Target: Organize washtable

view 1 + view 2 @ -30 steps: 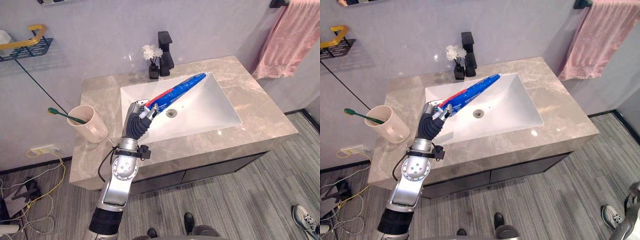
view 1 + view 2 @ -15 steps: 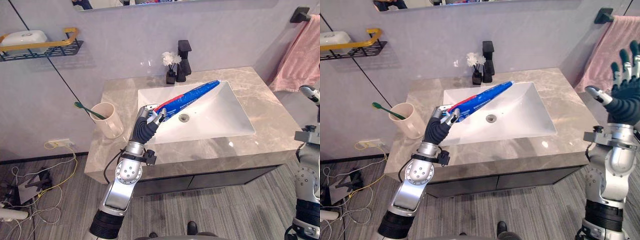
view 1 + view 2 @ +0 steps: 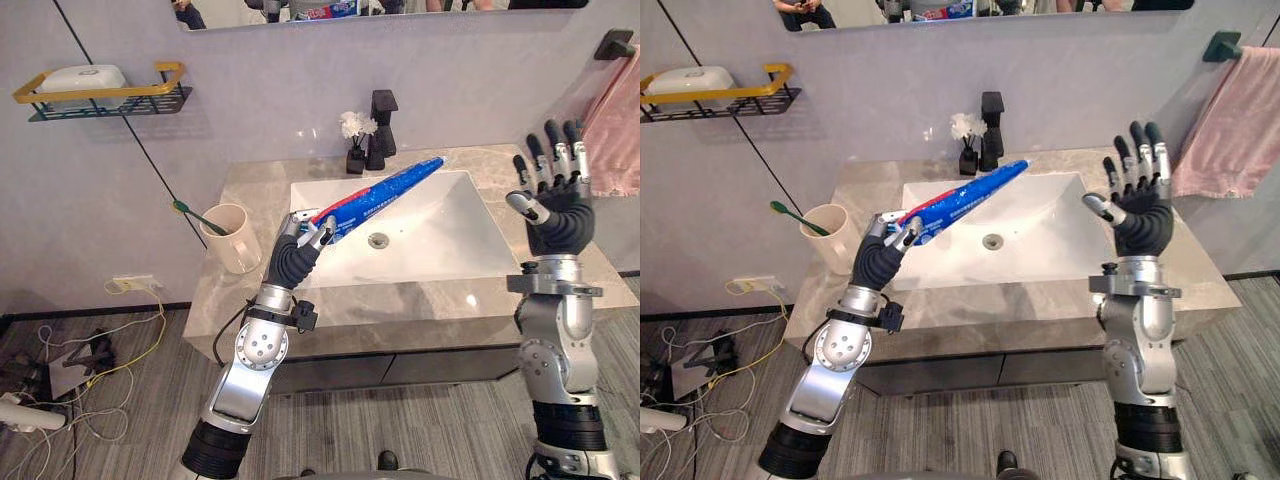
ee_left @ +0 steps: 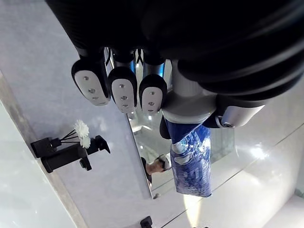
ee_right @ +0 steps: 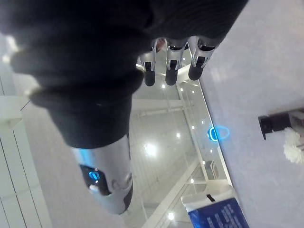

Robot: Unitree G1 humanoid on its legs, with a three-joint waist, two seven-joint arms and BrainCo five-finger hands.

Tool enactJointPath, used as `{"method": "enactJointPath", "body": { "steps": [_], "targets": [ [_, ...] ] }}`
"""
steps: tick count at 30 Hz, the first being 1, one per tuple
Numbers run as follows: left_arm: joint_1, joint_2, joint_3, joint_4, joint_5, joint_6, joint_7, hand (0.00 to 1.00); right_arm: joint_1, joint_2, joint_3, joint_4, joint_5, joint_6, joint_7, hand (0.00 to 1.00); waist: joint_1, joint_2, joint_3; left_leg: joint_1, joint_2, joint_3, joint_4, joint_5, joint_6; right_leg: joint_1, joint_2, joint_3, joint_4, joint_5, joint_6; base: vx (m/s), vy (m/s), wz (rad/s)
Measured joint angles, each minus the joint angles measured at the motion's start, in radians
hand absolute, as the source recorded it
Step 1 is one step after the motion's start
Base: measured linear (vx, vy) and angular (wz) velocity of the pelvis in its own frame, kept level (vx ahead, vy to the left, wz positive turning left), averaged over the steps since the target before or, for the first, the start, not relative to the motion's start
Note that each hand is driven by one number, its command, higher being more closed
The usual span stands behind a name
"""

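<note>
A long blue and red toothpaste tube (image 3: 385,190) slants up over the white sink (image 3: 450,235), and my left hand (image 3: 297,250) is shut on its lower end, as the left wrist view shows with the tube (image 4: 191,159) past the curled fingers (image 4: 122,88). My right hand (image 3: 550,200) is raised above the counter's right end, fingers straight and spread, holding nothing. A beige cup (image 3: 238,238) with a green toothbrush (image 3: 198,218) stands on the marble counter (image 3: 400,305) left of the sink.
A black faucet (image 3: 382,128) and a small vase of white flowers (image 3: 353,142) stand behind the sink. A wall shelf (image 3: 105,92) with a white object hangs upper left. A pink towel (image 3: 1230,120) hangs at the right. Loose wires lie on the floor at left.
The camera has tilted up and pulled back. My right hand has risen into view and moved in over the counter's right end. My left hand keeps its hold on the tube.
</note>
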Motion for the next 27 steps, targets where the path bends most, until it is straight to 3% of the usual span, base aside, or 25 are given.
{"method": "enactJointPath", "body": {
  "steps": [10, 15, 27],
  "targets": [
    [-0.007, -0.015, -0.056, 0.002, -0.008, 0.007, 0.005, 1.00, 0.000, 0.076, 0.130, 0.018, 0.055, 0.023, 0.022, 0.00, 0.002, -0.012, -0.007, -0.009, -0.010, -0.008, -0.005, 0.010, 0.008, -0.006, -0.010, -0.007, 0.000, 0.006, 0.007, -0.02, 0.008, 0.03],
    [-0.019, -0.019, -0.091, 0.006, -0.009, 0.007, 0.005, 1.00, 0.000, 0.107, 0.146, 0.051, 0.075, 0.023, 0.023, 0.00, 0.003, -0.031, -0.018, -0.017, -0.010, -0.008, -0.026, 0.027, 0.007, -0.023, -0.010, -0.009, 0.000, 0.010, 0.004, 0.00, 0.000, 0.00],
    [-0.055, -0.028, -0.122, 0.025, -0.009, 0.008, 0.013, 1.00, 0.000, 0.141, 0.183, 0.088, 0.104, 0.024, 0.038, 0.00, 0.003, -0.032, -0.019, -0.014, -0.012, -0.012, -0.038, 0.039, 0.007, -0.022, -0.012, -0.016, 0.000, 0.013, 0.005, -0.01, 0.000, 0.01]
  ]
}}
